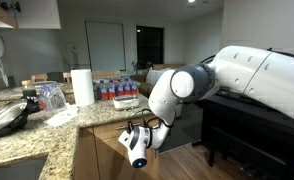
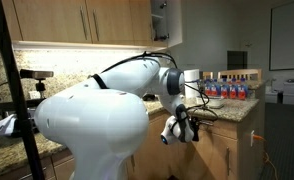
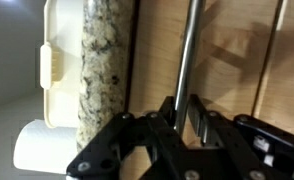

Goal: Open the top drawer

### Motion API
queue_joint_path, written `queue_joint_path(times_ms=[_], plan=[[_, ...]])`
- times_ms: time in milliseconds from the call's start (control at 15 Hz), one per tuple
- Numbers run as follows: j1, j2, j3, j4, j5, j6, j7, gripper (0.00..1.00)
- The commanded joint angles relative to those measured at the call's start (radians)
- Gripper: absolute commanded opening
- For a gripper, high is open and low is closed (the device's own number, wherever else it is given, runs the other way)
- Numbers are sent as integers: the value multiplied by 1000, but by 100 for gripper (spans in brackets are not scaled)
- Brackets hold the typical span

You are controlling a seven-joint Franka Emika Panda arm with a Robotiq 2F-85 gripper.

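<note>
At the far left of the wrist view there is a white moulded piece (image 3: 53, 60) and, below it, a white roll (image 3: 42, 150). The speckled stone counter edge (image 3: 107, 70) runs top to bottom just beside them. None of this is in your way unless the wrist swings towards it, so pull straight back from the wood. A slanted pull would drag the grip along the bar and could scrape the housing on the stone lip.

Right of the stone is the top drawer (image 3: 227, 70). Its light wood front sits close against the counter, with only a dark shadow line between them, so I judge it not yet opened. Its silver bar handle (image 3: 188, 50) runs from the top edge of the frame down into the gripper (image 3: 182, 108) at bottom centre. The fingers (image 3: 199, 120) stand on either side of the bar, close in, but you cannot tell from here whether the pads press on it or merely bracket it. That is your main risk: with a loose hold the bar slips free as you pull, and the drawer goes nowhere. An off-centre hold could rack the drawer in its runners.

In an exterior view, water bottles (image 1: 117, 90) stand on the counter at centre frame, near the arm's pale upper links. A wide elbow sweep as you draw back could knock them.
</note>
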Motion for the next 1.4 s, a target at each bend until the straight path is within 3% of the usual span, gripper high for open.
queue_joint_path(times_ms=[0, 533, 1333], plan=[[-7, -16, 10, -37, -5, 8, -11, 5], [-8, -59, 11, -73, -10, 89, 64, 8], [63, -105, -61, -140, -3, 125, 231, 9]])
